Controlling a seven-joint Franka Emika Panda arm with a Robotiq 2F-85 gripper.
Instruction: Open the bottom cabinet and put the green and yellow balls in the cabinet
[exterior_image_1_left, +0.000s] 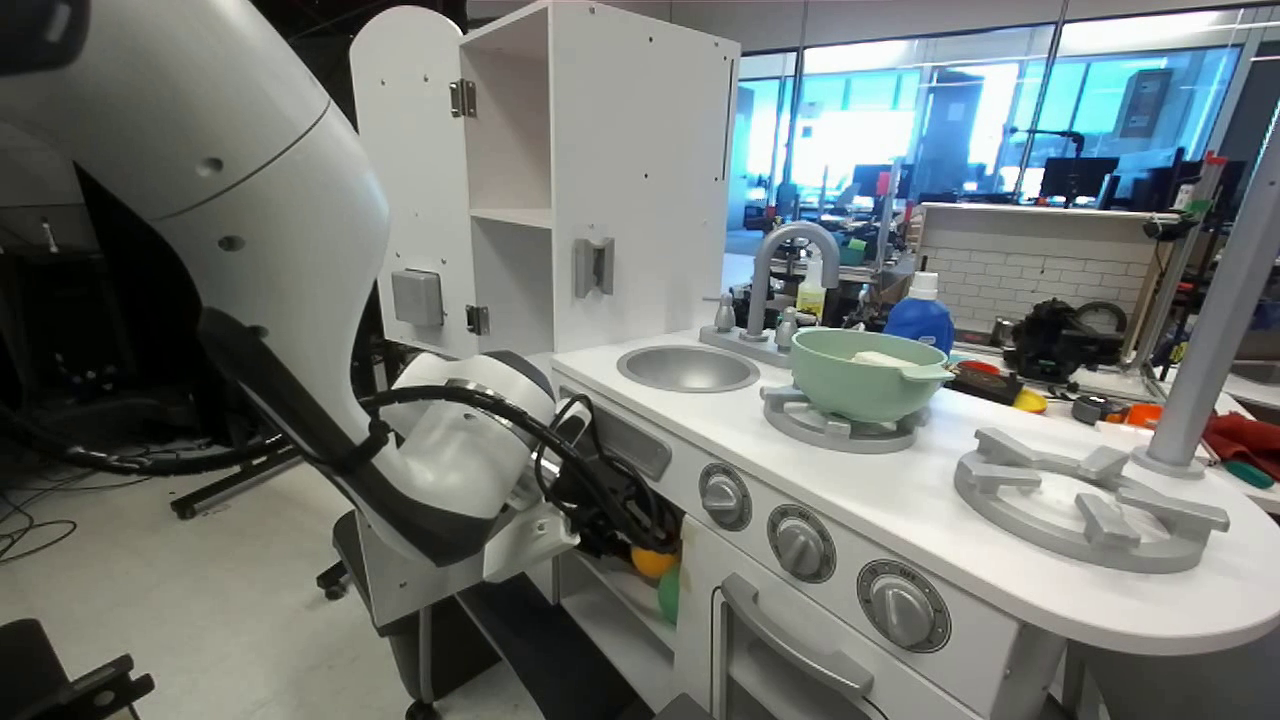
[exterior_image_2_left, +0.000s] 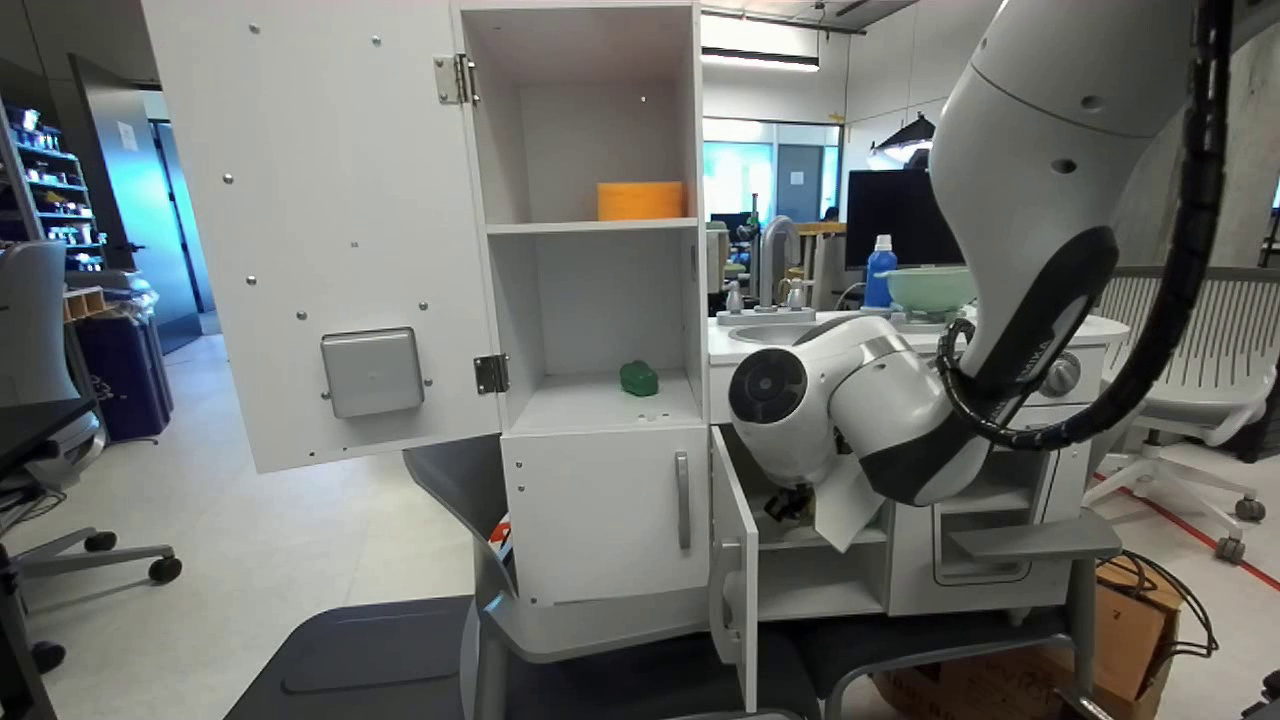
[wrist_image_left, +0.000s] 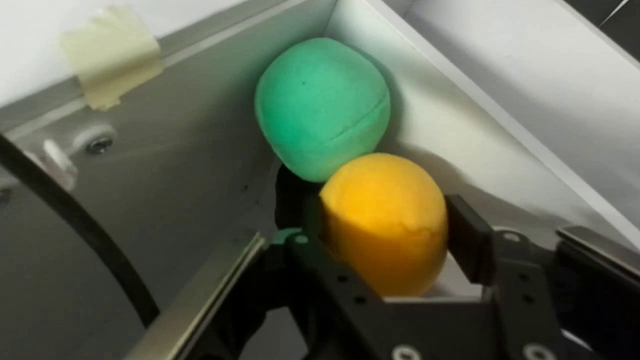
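In the wrist view the yellow ball (wrist_image_left: 385, 225) sits between the fingers of my gripper (wrist_image_left: 382, 212). A black finger pad (wrist_image_left: 470, 240) stands right beside it with no gap at the tip. The ball's right side looks round; whether the pads press on it cannot be made out. Touching or nearly touching it, the green ball (wrist_image_left: 322, 107) rests in a corner of the compartment. An exterior view shows both yellow ball (exterior_image_1_left: 655, 563) and green ball (exterior_image_1_left: 669, 597) inside the bottom cabinet (exterior_image_2_left: 820, 585), under the sink. Its door (exterior_image_2_left: 737, 590) stands open.
Left of the open compartment is another low white door (exterior_image_2_left: 605, 520), closed. The tall cupboard's door (exterior_image_2_left: 350, 230) hangs open above, with an orange block (exterior_image_2_left: 640, 201) and a green lump (exterior_image_2_left: 638, 378) inside. On the counter are a pale green bowl (exterior_image_1_left: 862, 375) and a sink (exterior_image_1_left: 688, 368).
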